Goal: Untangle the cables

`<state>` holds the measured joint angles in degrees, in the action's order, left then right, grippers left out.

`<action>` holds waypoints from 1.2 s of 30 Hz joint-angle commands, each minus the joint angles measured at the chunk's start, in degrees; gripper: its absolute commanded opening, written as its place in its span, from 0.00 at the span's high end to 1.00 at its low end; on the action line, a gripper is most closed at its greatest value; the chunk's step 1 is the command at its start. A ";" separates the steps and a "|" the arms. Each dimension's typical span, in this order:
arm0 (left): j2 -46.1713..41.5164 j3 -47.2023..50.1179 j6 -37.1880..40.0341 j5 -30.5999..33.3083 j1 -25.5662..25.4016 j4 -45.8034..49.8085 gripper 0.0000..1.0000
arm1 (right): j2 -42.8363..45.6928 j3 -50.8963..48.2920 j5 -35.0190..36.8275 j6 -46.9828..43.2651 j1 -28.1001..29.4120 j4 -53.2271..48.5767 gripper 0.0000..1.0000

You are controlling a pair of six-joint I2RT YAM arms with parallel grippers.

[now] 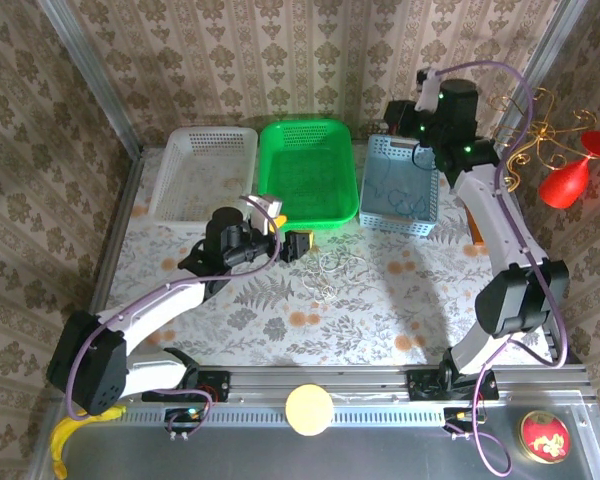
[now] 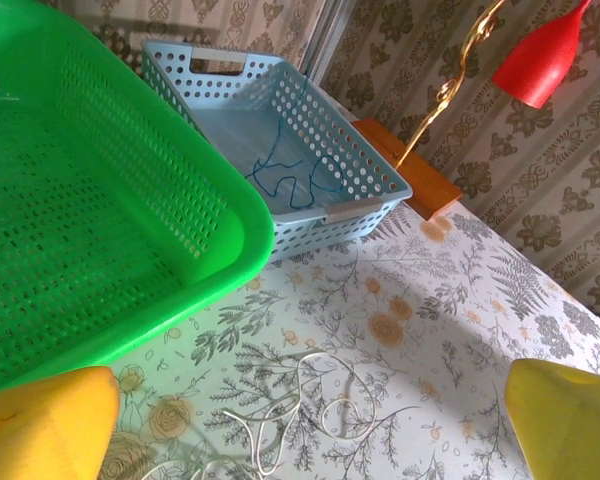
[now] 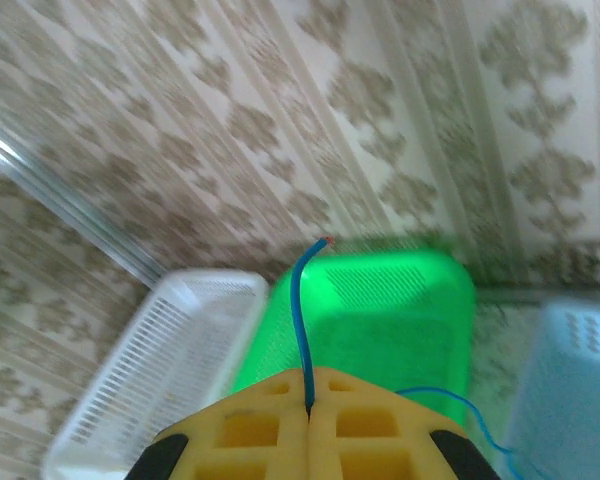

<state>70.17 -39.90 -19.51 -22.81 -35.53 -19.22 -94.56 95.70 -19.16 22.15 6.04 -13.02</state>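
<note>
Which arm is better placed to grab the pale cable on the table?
Left. The left gripper, open, hovers right by the pale cable; the right gripper is shut on the blue cable near the blue basket.

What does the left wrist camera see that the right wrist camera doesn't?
Left wrist camera, not the right one: the pale cable looped on the flowery table, a red ornament and a wooden block.

Right wrist camera, not the left one: the white basket, and the right gripper shut on the end of the blue cable.

Both: the green basket, the blue basket and blue cable, which lies inside the blue basket in the left wrist view.
</note>
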 commanded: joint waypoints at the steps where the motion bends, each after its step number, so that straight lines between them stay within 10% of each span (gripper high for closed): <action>1: -0.08 -2.36 0.44 0.13 0.48 1.97 0.00 | -0.67 -3.28 4.92 -4.17 0.04 3.08 1.00; 9: -0.43 -2.88 -0.23 0.83 0.64 3.04 0.00 | -3.17 -5.06 11.08 -6.21 0.11 0.94 1.00; 16: -0.28 -3.65 -0.76 1.51 0.72 5.43 0.00 | -3.47 -2.72 13.13 -5.72 0.18 -2.47 0.42; 36: -6.42 4.39 -6.65 8.49 4.01 3.06 0.00 | 14.44 -22.13 5.88 0.43 15.74 0.30 0.38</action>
<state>65.45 -37.19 -23.31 -16.38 -32.69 -13.93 -81.41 78.43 -12.14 20.12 19.05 -14.52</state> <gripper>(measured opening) 0.999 0.615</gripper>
